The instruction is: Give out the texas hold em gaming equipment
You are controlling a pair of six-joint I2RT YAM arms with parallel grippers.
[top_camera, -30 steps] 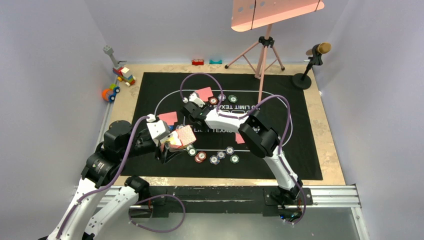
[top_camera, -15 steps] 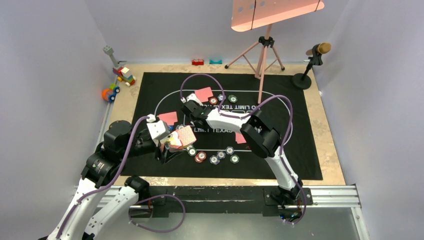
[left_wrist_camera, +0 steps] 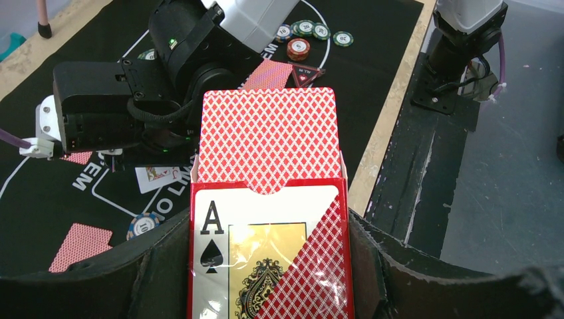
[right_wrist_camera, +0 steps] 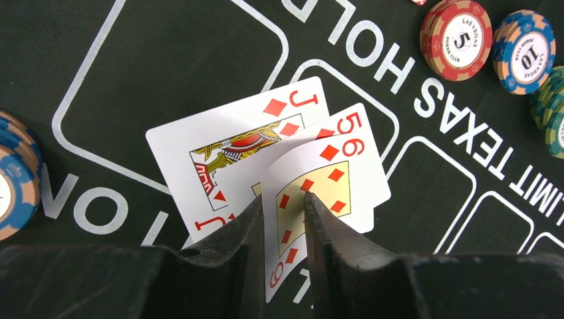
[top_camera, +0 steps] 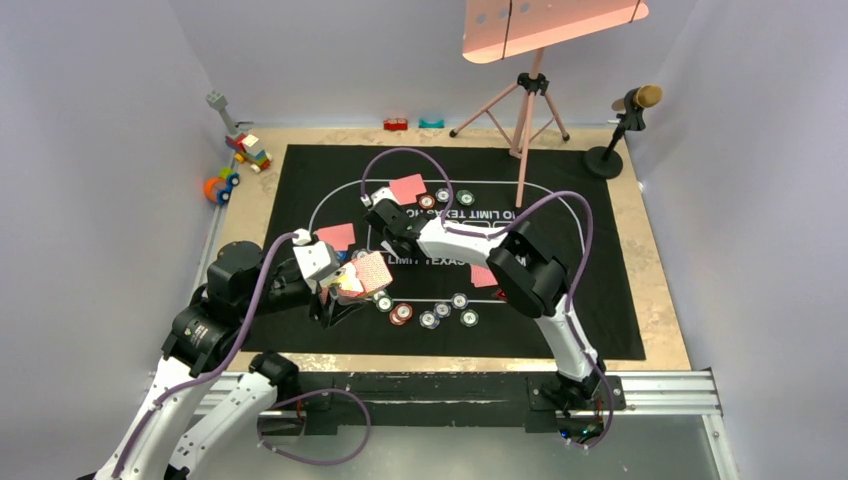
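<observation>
My left gripper (top_camera: 345, 288) is shut on a red card box (left_wrist_camera: 269, 219) printed with the ace of spades, and pink-backed cards stick out of its top. It holds the box above the mat's near left. My right gripper (top_camera: 383, 213) is opening around a six of diamonds (right_wrist_camera: 312, 186), on edge just above the mat. Under it a jack of diamonds (right_wrist_camera: 226, 143) and a five (right_wrist_camera: 356, 129) lie face up. Face-down cards (top_camera: 408, 187) lie on the black mat. Striped chips (top_camera: 428, 319) sit in a near row, and others (right_wrist_camera: 459, 40) lie beside the right gripper.
The black printed mat (top_camera: 600, 300) covers most of the table. Toy blocks (top_camera: 248, 150) and a toy car (top_camera: 220, 186) stand at the far left. A pink tripod (top_camera: 525, 110) and a microphone stand (top_camera: 620, 130) stand at the back. A red triangular marker (left_wrist_camera: 306, 73) lies near the chips.
My right gripper has shifted slightly to the left over the mat with the card in it. The left arm has not moved.
</observation>
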